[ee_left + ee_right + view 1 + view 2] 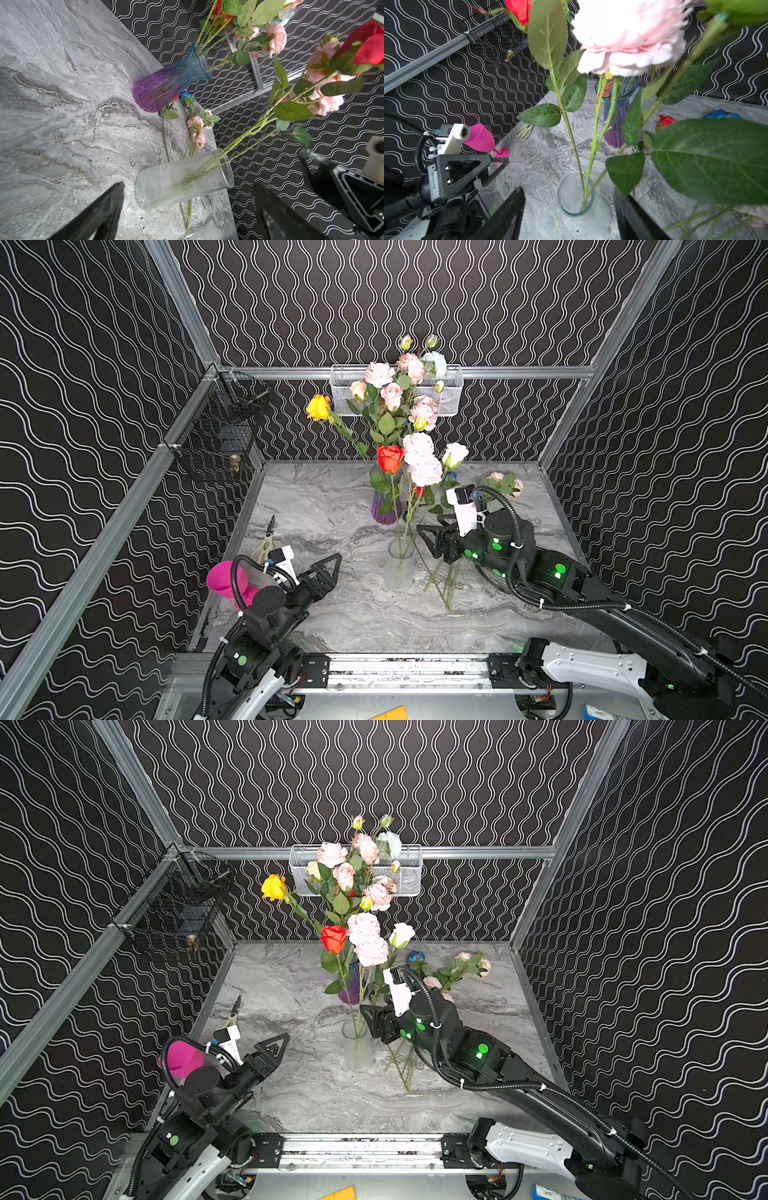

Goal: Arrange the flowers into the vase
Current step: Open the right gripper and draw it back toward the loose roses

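Note:
A clear ribbed vase [400, 568] [180, 180] [583, 199] stands mid-table holding three flowers: a red rose [390, 458], a pale pink one [422, 460] and a white one [455, 454]. Behind it a purple-blue vase [386, 510] [166, 83] holds several more flowers, with a yellow head [318, 407] leaning left. More flowers lie on the table at the right, a pink spray [465, 965] and a blue head [415, 957] among them. My right gripper [428, 531] [568, 189] hovers open just right of the clear vase's rim, holding nothing. My left gripper [334, 562] [189, 184] is open, left of that vase.
A pink goblet [224, 578] and scissors [266, 545] sit by the table's left edge. A white mesh basket [451, 393] hangs on the back rail and a black wire basket [216, 435] on the left rail. Loose stems [444, 585] lie right of the clear vase.

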`<action>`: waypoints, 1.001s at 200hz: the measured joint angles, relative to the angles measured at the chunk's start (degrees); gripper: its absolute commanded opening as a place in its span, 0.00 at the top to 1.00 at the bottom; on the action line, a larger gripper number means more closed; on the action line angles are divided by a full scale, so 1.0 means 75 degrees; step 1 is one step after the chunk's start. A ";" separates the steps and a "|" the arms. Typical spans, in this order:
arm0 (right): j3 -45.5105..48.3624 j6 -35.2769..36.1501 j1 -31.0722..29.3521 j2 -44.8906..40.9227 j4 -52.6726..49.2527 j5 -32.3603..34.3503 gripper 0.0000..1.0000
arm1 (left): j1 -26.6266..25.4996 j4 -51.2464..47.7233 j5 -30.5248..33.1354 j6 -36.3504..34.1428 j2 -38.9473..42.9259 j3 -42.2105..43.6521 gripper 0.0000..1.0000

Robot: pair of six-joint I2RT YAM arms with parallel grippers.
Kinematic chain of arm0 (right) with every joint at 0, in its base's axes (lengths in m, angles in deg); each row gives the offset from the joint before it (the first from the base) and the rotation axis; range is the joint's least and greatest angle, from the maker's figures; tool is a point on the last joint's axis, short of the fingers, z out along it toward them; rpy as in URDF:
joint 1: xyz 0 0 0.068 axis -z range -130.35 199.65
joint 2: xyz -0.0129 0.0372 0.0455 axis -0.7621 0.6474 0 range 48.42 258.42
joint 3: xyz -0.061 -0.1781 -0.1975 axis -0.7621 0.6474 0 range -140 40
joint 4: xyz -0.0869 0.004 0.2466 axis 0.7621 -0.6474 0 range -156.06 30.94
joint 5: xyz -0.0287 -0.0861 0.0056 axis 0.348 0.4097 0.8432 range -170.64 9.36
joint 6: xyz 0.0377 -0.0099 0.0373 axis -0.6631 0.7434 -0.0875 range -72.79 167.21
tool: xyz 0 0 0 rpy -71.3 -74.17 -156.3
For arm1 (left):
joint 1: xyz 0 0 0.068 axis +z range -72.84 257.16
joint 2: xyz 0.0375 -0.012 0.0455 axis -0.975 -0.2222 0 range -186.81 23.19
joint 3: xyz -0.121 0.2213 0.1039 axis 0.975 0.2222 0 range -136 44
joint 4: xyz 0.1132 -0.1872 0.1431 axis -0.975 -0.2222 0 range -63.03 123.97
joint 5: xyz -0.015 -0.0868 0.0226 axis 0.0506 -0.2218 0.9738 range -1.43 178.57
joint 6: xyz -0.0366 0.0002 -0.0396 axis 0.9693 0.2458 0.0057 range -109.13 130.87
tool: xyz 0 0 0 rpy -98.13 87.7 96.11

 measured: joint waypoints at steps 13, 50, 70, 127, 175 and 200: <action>0.0006 0.0023 -0.0009 -0.0111 0.0000 0.0009 0.35 | 0.0000 -0.0026 0.0032 -0.0023 -0.0070 -0.0017 0.02; 0.0079 0.0125 -0.0009 -0.0460 -0.0076 0.0076 0.46 | 0.0000 -0.0023 0.0044 -0.0044 -0.0271 -0.0041 0.02; 0.0297 0.0117 -0.0006 -0.0918 -0.0099 0.0245 0.66 | -0.0003 -0.0020 0.0026 -0.0044 -0.0376 -0.0041 0.02; 0.2331 -0.0463 0.0163 -0.2022 -0.0117 0.1373 1.00 | 0.0000 0.0411 -0.0248 0.0009 -0.0944 0.0417 0.02; 0.3421 -0.1035 0.1842 -0.1778 0.0134 0.0895 0.94 | -0.0003 0.0935 -0.0697 0.0038 -0.1725 0.0571 0.02; 0.3640 -0.1174 0.2906 -0.1043 0.0676 0.0073 0.87 | -0.0003 0.1139 -0.0918 0.0035 -0.1918 0.0577 0.02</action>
